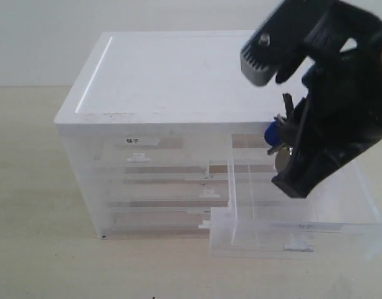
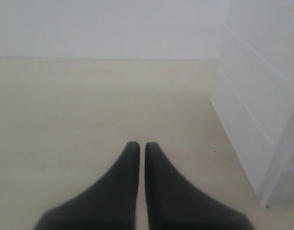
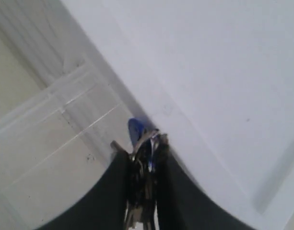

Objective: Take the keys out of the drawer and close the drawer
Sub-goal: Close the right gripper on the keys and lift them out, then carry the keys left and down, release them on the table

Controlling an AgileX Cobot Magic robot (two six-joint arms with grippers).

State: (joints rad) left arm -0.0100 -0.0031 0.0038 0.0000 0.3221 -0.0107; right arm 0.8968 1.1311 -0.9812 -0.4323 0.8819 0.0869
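Note:
My right gripper [image 1: 285, 138] is shut on the keys [image 1: 278, 142], and the round blue fob [image 1: 272, 132] sticks out beside its fingers. It holds them in the air above the drawer [image 1: 290, 215], at the level of the cabinet's top edge. That translucent drawer is pulled far out at the cabinet's upper right, with its white tab handle [image 1: 298, 244] in front. In the right wrist view the keys [image 3: 145, 146] hang between the dark fingers over the drawer [image 3: 51, 139]. My left gripper [image 2: 138, 146] is shut on nothing above bare table.
The white drawer cabinet [image 1: 172, 81] stands mid-table, with a drawer labelled in black characters [image 1: 136, 141] at its upper left and full-width drawers below. In the left wrist view the cabinet [image 2: 257, 110] stands off to one side. Pale tabletop [image 1: 35, 218] surrounds it.

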